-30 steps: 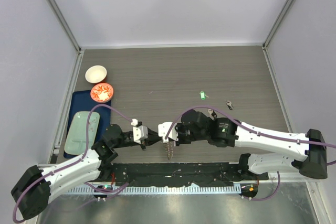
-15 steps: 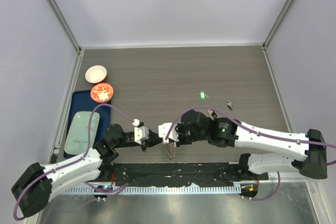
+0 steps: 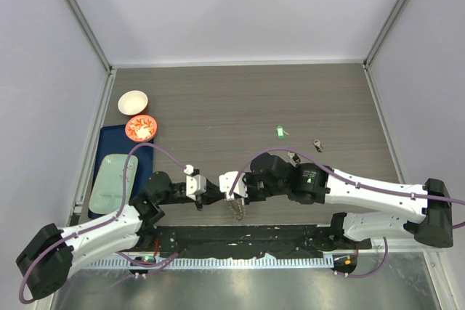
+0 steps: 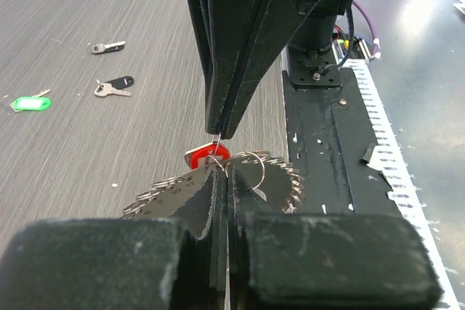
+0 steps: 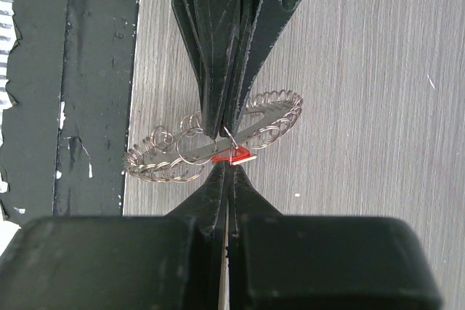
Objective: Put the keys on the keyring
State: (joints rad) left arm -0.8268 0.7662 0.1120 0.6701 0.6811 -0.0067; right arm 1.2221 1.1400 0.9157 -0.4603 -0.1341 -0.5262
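Inspector: How is the left gripper (image 4: 220, 183) set?

Technician: Its fingers are pressed flat together, and the band of the keyring (image 5: 265, 130) is pinched between them.

Inspector: And the right gripper (image 5: 228, 176)?

Technician: It is likewise set narrow. The red key (image 4: 207, 155) is found at its tips, and a thin wire loop is seen entering between them. The loop appears to be gripped there.

Inspector: Where is the keyring located?

Technician: It is located at the near edge of the table (image 3: 240, 99), near the middle, over the seam where the wood surface meets the black base strip (image 5: 94, 70). The grippers are set tip to tip across it, the left one from the left and the right one from the right. The ring is held slightly tilted.

Inspector: Where are the other keys found?

Technician: They are laid loose on the table, farther out and to the right, well apart from the ring. A green key (image 4: 29, 103), a black key (image 4: 118, 83) and one more dark-headed key (image 4: 107, 47) are seen.

Inspector: What else is noted?

Technician: At the left edge, a pale green plate (image 3: 112, 179) is seated on a blue tray (image 3: 102, 143). An orange bowl (image 3: 141, 128) is placed at the tray's far corner, and a white bowl (image 3: 133, 102) just beyond it.
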